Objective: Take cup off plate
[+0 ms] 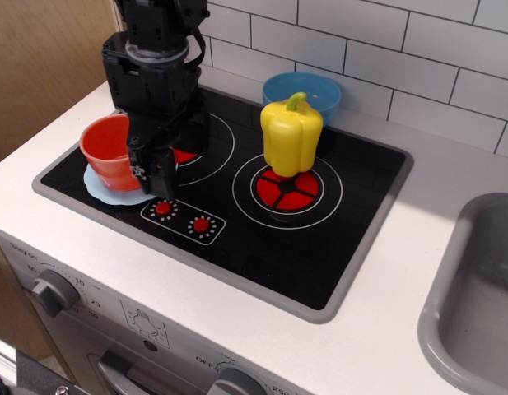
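White tiles are backing the black stovetop (262,239) where my gripper (155,173) is low beside the cup (105,152), which is sitting on the plate (101,188); whether I am clenching it, I cannot tell.

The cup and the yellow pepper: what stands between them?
The gripper, low beside the cup, then bare black stovetop up to the pepper.
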Robot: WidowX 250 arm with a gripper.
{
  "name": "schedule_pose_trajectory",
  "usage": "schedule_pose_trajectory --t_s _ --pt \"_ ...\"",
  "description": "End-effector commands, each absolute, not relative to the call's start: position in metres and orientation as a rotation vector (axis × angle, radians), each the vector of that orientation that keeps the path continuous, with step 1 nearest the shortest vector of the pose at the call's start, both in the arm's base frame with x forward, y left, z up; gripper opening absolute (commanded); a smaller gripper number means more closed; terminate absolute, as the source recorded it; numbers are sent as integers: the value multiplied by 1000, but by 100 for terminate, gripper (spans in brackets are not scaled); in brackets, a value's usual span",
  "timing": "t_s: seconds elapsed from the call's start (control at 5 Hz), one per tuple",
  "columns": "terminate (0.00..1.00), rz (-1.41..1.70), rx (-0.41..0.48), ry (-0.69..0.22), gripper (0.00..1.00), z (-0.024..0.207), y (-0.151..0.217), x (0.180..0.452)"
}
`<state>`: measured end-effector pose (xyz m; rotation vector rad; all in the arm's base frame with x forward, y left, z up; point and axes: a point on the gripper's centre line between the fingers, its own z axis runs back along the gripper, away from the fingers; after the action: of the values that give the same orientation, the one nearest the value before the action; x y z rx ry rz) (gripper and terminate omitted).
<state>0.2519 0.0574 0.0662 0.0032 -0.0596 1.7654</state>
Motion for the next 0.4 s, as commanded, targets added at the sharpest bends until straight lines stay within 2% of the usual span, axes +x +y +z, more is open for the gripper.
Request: schedule_pose_trajectory --t_s 0.0,0.2 --pt "0 1748 -27 -97 0 72 58 266" --pt "0 1753 -23 -95 0 73 62 268"
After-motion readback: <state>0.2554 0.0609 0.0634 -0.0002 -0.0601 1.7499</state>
